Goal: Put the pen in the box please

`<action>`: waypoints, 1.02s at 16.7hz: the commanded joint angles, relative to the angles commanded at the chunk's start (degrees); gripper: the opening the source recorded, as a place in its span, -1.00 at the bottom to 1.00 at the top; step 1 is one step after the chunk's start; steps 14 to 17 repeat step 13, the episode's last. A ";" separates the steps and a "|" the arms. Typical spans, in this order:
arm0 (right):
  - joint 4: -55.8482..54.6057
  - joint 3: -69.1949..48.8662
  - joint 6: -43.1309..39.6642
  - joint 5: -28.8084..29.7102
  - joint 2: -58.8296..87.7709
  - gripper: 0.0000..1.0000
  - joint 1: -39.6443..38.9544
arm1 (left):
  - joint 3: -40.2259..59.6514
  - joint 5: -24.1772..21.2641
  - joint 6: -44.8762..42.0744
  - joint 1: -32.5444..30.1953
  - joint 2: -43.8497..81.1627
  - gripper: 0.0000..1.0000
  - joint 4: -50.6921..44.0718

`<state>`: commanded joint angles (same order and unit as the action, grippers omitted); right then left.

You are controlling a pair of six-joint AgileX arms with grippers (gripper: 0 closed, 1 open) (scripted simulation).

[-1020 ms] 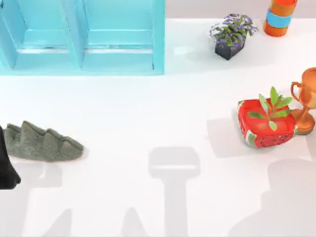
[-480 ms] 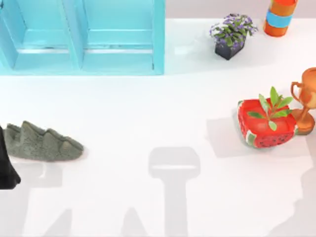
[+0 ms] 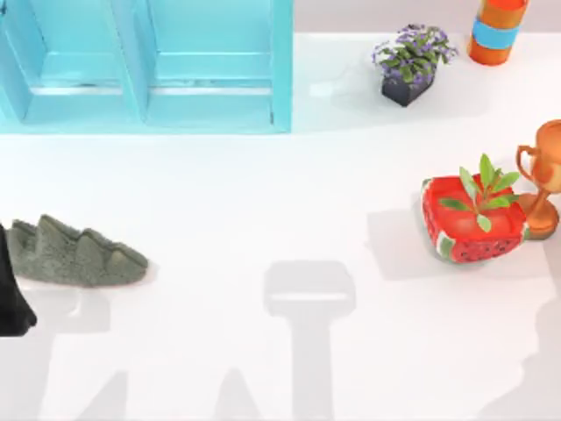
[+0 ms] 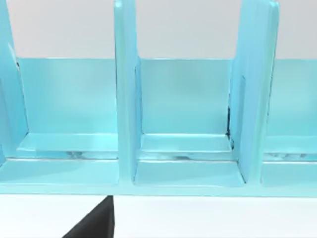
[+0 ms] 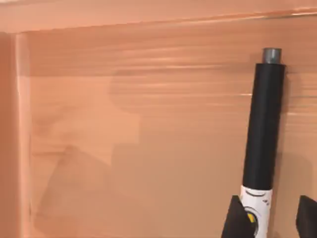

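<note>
over the wooden box [image 5: 124,148], my right gripper [image 5: 270,218] is open around the pen [image 5: 265,129]; only moving away is left.

Right gripper [image 5: 270,218] over box floor, fingers [image 5: 237,218] either side of pen [image 5: 265,129], not pinching its white barrel; black end sticks out ahead of fingertips. Left arm [image 3: 13,294] parked at table's left edge, dark bulk low there.
</note>
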<state>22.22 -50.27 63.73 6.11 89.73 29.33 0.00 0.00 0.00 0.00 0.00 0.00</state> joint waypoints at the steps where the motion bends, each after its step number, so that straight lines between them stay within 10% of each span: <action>1: 0.00 0.00 0.00 0.00 0.00 0.06 0.00 | 0.00 0.00 0.00 0.00 0.00 1.00 0.00; 7: 0.00 0.00 0.00 0.00 0.00 0.96 0.00 | 0.00 0.00 0.00 0.00 0.00 1.00 0.00; 17: 0.00 0.00 0.00 0.00 0.00 1.00 0.00 | 0.00 0.00 0.00 0.00 0.00 1.00 0.00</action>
